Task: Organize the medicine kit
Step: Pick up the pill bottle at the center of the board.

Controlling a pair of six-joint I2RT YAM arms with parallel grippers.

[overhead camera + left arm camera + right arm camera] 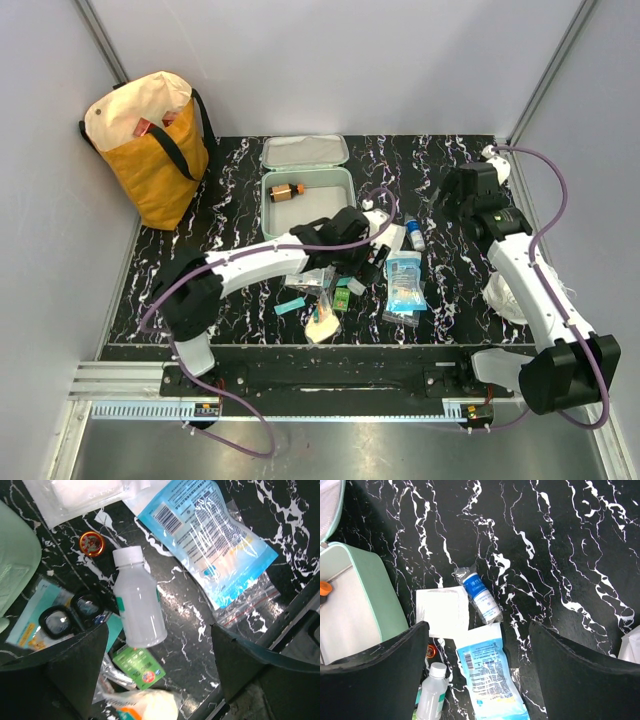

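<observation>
A black worktop (460, 300) veined in white is being enclosed on three sides by pale grey walls, and its near edge is being bounded by a mounting rail (120, 385). The far left corner is being taken up by a yellow-and-cream tote bag (150, 140) standing against the wall. The medicine kit (268, 205) is lying open at the far middle of the worktop, with its lid (304, 150) being laid back toward the far wall and an amber bottle (287, 192) being carried in its tray. The middle, just on the near side of the kit, is being crowded by loose items: a white bottle (136, 600) on its side, a blue pouch (205, 540), a small blue-labelled vial (481, 598) and a white gauze packet (442, 611). The left pincer (157, 628) is being held wide open over the white bottle, nothing being gripped. The right pincer (477, 625) is being held open and empty over the vial, to the right of the kit. Bare marble is being left showing across the far right of the worktop and in the strip between the bag and the left arm.
</observation>
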